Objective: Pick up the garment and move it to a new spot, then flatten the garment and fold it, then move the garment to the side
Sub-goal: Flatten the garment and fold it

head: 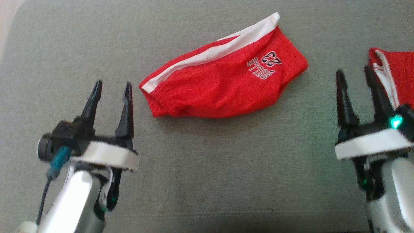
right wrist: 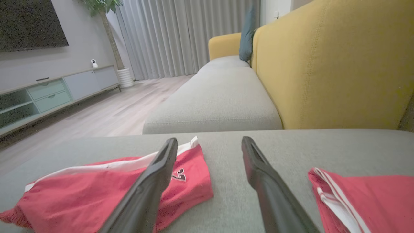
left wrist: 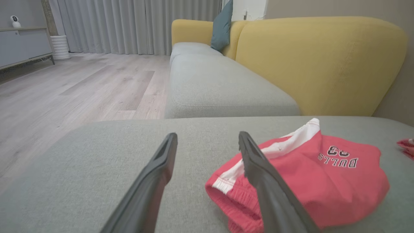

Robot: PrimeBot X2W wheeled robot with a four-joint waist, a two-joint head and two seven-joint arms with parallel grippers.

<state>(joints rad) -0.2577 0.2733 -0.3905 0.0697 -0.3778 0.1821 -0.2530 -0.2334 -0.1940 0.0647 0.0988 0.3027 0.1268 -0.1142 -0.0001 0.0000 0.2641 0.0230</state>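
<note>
Red shorts [head: 223, 81] are lying about mid-cushion [head: 207, 168] on the grey sofa seat, waistband end toward the left tool [head: 113, 84], white side stripe along the far edge, "Bulls 23" print facing up. Nothing's holding them. Both tools hover just above the cushion w/ fingers spread and nothing between them: the left one just beside the waistband, the right tool [head: 354, 72] off past the leg end.

Progress-wise, tbh it reads two ways. The shorts look doubled over lengthwise, one leg on the other, so that could be a fold already made and only the shift to the side is left. But they're puffy and a bit rumpled, esp. near the elastic, so it could equally be a loose drop that wants smoothing and a proper fold. Either way they're in the middle, not off to the side.

There's also a 2nd red piece [head: 396, 74] w/ white stripes at the right edge, partly behind the right tool's finger. It's cut off by the frame, so I can't say what it is or if it's folded.
</note>
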